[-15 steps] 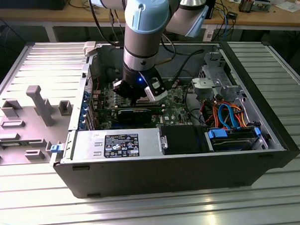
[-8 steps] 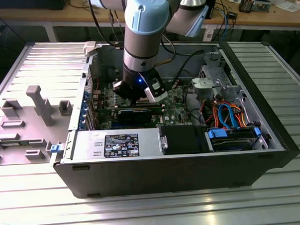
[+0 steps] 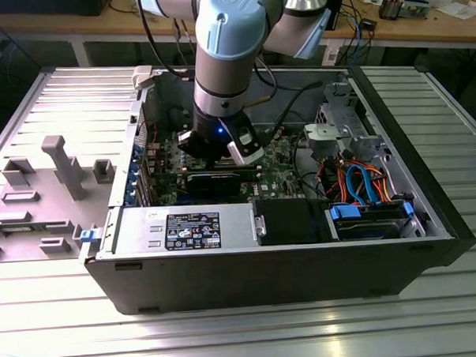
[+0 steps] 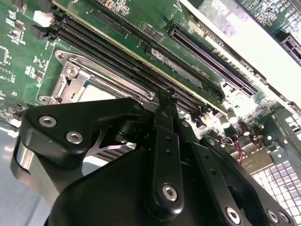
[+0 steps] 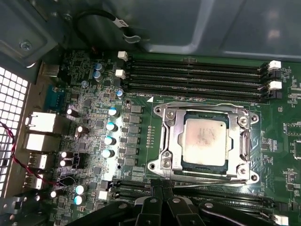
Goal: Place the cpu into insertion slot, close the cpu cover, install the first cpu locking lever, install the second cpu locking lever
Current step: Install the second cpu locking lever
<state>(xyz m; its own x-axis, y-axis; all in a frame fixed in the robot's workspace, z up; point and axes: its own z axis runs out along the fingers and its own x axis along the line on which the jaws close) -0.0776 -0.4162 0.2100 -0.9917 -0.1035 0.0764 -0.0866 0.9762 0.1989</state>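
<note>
In the first wrist view the cpu [image 5: 204, 140], silvery-grey, lies flat in the insertion slot [image 5: 157, 165] on the green motherboard. The cpu cover [image 5: 171, 136], a thin metal frame, lies down around it. A thin metal lever [image 5: 211, 182] runs along the socket edge nearest my gripper [image 5: 160, 187]. The black fingertips sit close together just off the socket's corner, at one end of that lever, with nothing visible between them. The second wrist view has the gripper [image 4: 167, 96] over the long memory slots beside the cover [image 4: 101, 70]. In the exterior view the gripper [image 3: 221, 159] hangs low inside the open computer case [image 3: 265, 260].
Long black memory slots [image 5: 197, 70] run beside the socket, and upright capacitors [image 5: 112, 126] stand near it. In the exterior view a power supply [image 3: 185, 228] and a black drive box [image 3: 291, 221] line the case's near wall, with orange and blue cables [image 3: 364, 181] on the exterior view's right.
</note>
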